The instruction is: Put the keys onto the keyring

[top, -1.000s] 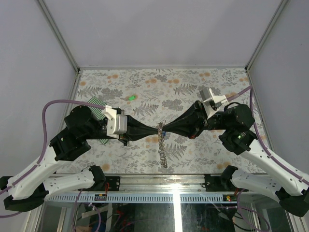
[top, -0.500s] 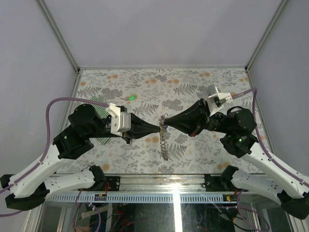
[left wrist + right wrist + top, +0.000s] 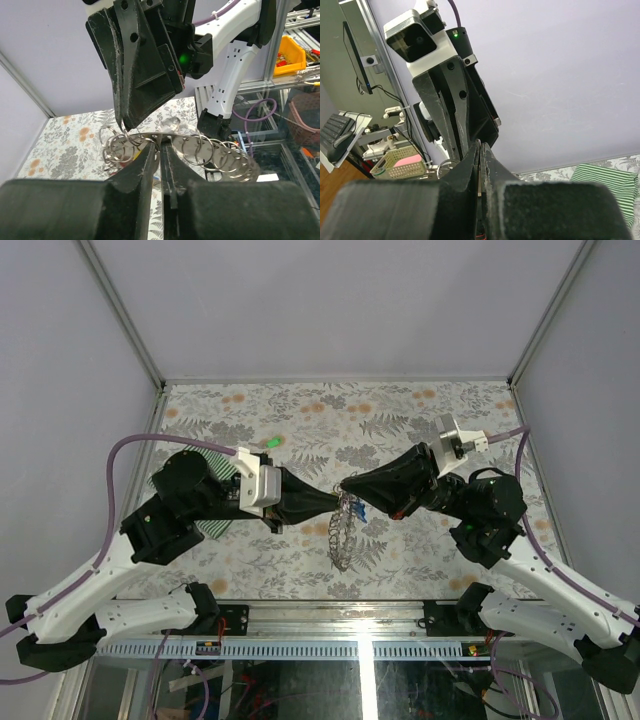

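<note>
The keyring [image 3: 341,532] is a grey chain of small rings, held above the table between both grippers and sagging in a loop. My left gripper [image 3: 334,503] meets it from the left. In the left wrist view its fingers [image 3: 148,160] stand almost together on the ring strip [image 3: 210,147]. My right gripper [image 3: 346,485] comes from the right, shut on a thin metal piece of the keyring [image 3: 478,177]. Yellow, red and blue key heads [image 3: 126,150] show behind the rings. A green key [image 3: 272,443] lies alone on the table.
A green-and-white striped cloth [image 3: 214,468] lies at the left, partly under my left arm, and shows in the right wrist view [image 3: 605,180]. The flowered table top [image 3: 400,420] ends at a metal rail [image 3: 330,615] in front. Grey walls close in the sides and back.
Both grippers have shifted slightly away from the bases. The chain, a straight hanging strand a second ago, now bunches into a shorter loop. A slit has appeared between my left fingers.
</note>
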{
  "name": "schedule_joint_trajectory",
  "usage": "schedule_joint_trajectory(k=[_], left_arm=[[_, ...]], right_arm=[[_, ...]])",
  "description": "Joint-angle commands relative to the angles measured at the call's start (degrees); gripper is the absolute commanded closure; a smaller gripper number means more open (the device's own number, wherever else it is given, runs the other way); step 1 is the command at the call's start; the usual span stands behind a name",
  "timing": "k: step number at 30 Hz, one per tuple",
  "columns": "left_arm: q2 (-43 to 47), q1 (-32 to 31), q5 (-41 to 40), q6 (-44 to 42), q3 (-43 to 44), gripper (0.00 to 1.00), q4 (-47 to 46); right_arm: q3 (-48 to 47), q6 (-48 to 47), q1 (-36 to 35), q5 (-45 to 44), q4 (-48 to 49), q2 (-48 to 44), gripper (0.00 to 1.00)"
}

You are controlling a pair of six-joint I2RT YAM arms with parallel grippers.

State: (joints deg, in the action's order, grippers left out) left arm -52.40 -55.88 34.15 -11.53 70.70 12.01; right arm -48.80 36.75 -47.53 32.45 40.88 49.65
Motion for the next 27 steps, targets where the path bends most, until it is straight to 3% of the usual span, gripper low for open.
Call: schedule_joint_trajectory(k=[1, 10, 16, 27], left_arm=[[-0.04, -0.42, 1.71, 1.54, 0.85, 0.85, -2.76], [5.2, -0.4, -5.21, 5.18, -3.84, 0.8, -10.39], [5.77, -0.36, -7.58, 9.04, -6.13, 0.7, -15.96], [2.66, -0.42, -5.42, 16.71, -9.28, 0.65, -26.86]], right_arm=[[-0.12, -0.23, -0.02, -4.41, 8.2, -1.1, 1.0], [-0.28, -9.37, -0.01, -1.97, 2.08, -5.51, 1.0], [-0.77, -12.38, 0.0, -1.39, -0.19, -6.74, 1.0], [-1.04, -13.62, 0.03, -0.72, -1.33, -7.54, 1.0]])
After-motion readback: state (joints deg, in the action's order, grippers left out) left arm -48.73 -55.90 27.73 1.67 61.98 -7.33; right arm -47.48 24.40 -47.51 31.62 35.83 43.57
